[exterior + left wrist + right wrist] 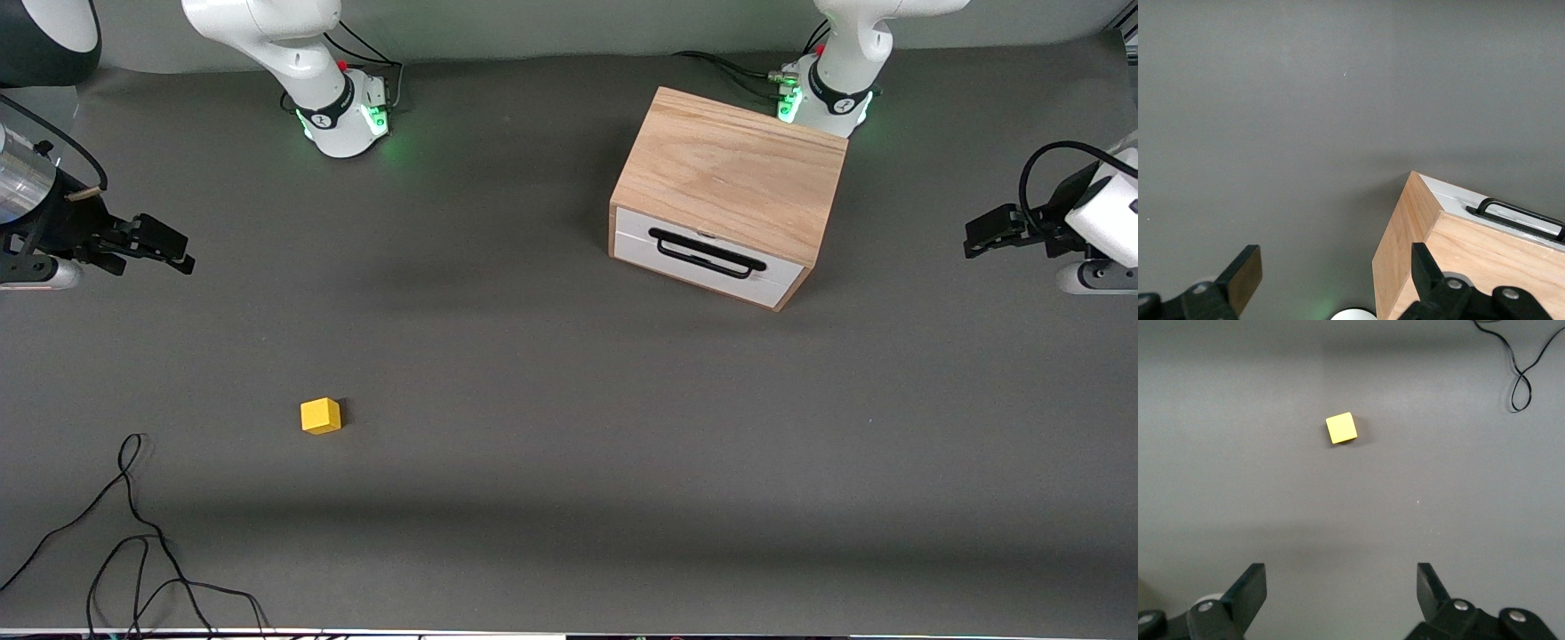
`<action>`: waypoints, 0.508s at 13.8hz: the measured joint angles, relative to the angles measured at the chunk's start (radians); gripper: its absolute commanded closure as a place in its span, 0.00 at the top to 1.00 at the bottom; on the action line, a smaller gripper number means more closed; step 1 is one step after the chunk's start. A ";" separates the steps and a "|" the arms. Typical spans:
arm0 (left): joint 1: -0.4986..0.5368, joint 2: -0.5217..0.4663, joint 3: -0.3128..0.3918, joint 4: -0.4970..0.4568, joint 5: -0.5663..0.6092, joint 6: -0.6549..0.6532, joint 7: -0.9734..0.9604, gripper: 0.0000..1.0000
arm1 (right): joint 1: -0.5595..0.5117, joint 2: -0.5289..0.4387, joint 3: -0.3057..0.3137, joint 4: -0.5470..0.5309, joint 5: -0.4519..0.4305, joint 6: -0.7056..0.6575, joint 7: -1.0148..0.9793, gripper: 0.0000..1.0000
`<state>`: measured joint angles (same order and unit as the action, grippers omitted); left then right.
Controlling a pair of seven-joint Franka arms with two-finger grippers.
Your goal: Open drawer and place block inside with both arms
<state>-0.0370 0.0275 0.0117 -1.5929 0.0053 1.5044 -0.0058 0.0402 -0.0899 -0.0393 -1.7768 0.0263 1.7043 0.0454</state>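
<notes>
The light oak cabinet (pixel 729 169) stands close to the left arm's base. Its drawer (pixel 702 258) with white front and black bar handle (pixel 707 253) is shut and faces the front camera. The yellow block (pixel 320 415) lies on the grey table toward the right arm's end, nearer the front camera. My right gripper (pixel 173 249) hovers open and empty at the right arm's end; its wrist view shows the block (pixel 1341 428) well ahead of the gripper (pixel 1341 587). My left gripper (pixel 978 236) hovers open and empty at the left arm's end; its wrist view (pixel 1336 277) shows a cabinet corner (pixel 1405 260) and the handle (pixel 1521 217).
Loose black cables (pixel 133 533) lie on the table near the front camera at the right arm's end, also seen in the right wrist view (pixel 1525 367). The two green-lit arm bases (pixel 347 116) (pixel 822 98) stand farthest from the front camera.
</notes>
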 measured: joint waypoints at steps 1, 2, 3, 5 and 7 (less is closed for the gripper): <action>0.000 0.000 0.000 0.000 0.000 0.000 0.000 1.00 | 0.000 0.000 0.000 0.000 0.000 0.000 0.000 1.00; 0.000 0.000 0.000 -0.001 0.000 0.000 0.001 1.00 | 0.000 0.000 0.000 0.000 0.000 -0.001 0.000 1.00; 0.000 0.000 -0.001 -0.002 0.000 0.000 0.001 1.00 | 0.000 0.000 0.000 0.000 0.000 -0.002 0.000 1.00; -0.001 0.000 -0.001 -0.006 0.000 0.000 0.002 1.00 | 0.000 0.001 -0.002 0.004 0.000 -0.002 0.000 1.00; -0.001 0.001 -0.001 -0.008 0.000 0.000 0.002 1.00 | -0.001 0.004 -0.005 0.010 0.000 -0.002 0.000 1.00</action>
<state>-0.0381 0.0282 0.0109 -1.6013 0.0053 1.5046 -0.0034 0.0397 -0.0860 -0.0443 -1.7670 0.0263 1.7023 0.0456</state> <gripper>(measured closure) 0.000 0.000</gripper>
